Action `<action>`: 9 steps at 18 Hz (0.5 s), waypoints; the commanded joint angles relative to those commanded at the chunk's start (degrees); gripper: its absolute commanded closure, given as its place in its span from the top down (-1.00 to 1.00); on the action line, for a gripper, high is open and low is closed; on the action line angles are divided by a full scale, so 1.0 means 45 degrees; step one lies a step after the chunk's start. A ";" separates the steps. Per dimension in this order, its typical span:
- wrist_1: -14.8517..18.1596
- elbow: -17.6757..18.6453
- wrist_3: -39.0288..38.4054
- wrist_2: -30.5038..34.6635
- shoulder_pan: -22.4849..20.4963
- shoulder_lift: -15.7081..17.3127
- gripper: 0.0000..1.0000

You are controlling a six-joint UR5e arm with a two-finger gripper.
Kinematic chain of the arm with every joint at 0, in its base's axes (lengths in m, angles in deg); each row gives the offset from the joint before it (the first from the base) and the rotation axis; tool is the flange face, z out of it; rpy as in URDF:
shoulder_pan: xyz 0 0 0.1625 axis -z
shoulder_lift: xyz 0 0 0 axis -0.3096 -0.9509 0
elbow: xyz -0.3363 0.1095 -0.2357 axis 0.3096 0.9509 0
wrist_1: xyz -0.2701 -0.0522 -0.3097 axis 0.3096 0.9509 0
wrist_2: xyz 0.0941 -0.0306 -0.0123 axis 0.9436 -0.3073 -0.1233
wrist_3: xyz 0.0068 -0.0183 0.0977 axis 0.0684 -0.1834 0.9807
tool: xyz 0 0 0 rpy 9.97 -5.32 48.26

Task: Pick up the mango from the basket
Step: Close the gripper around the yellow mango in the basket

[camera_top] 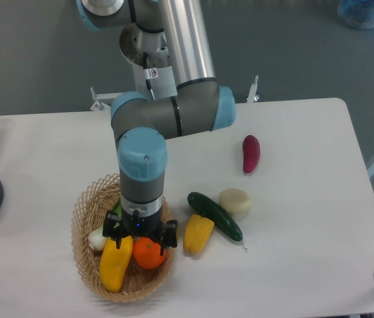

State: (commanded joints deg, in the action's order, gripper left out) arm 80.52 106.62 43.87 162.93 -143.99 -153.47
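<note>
A robotics lab or test bench.
A grey-and-blue robot arm [167, 112] stands over a plain white table [306, 252] at centre frame, with toy foods laid out and bare grey floor [293, 53] along the top.
</note>
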 joint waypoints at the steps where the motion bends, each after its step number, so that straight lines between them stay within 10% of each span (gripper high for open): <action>1: -0.0019 0.0000 0.0097 0.0000 0.0078 -0.0039 1.00; 9: -0.0039 -0.0078 0.0470 0.0000 0.0527 -0.0566 1.00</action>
State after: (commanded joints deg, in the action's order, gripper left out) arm 80.35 106.27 45.99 162.93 -141.62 -156.02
